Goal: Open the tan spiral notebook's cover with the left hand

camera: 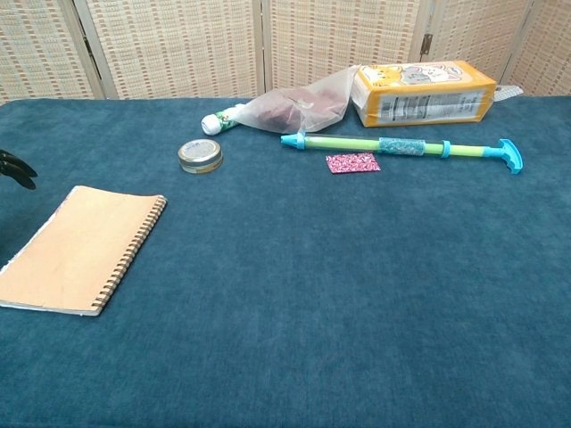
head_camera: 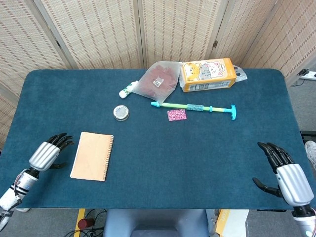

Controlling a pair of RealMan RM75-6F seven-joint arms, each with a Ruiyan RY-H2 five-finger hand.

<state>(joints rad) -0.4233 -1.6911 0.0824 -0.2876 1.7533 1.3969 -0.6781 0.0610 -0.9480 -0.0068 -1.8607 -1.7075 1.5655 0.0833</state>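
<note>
The tan spiral notebook [head_camera: 92, 156] lies closed and flat on the blue table, its wire spine along the right edge; it also fills the near left of the chest view [camera: 78, 249]. My left hand [head_camera: 48, 154] hovers just left of the notebook with fingers apart, holding nothing and not touching the cover. Only its dark fingertips [camera: 16, 169] show at the chest view's left edge. My right hand [head_camera: 284, 169] is open near the table's front right corner, far from the notebook.
Behind the notebook sit a small round tin [head_camera: 121, 113], a white tube [head_camera: 128, 89], a clear bag with dark contents [head_camera: 159, 79], an orange cat-printed box [head_camera: 207, 74], a green and blue stick [head_camera: 195, 107] and a pink glittery square [head_camera: 177, 115].
</note>
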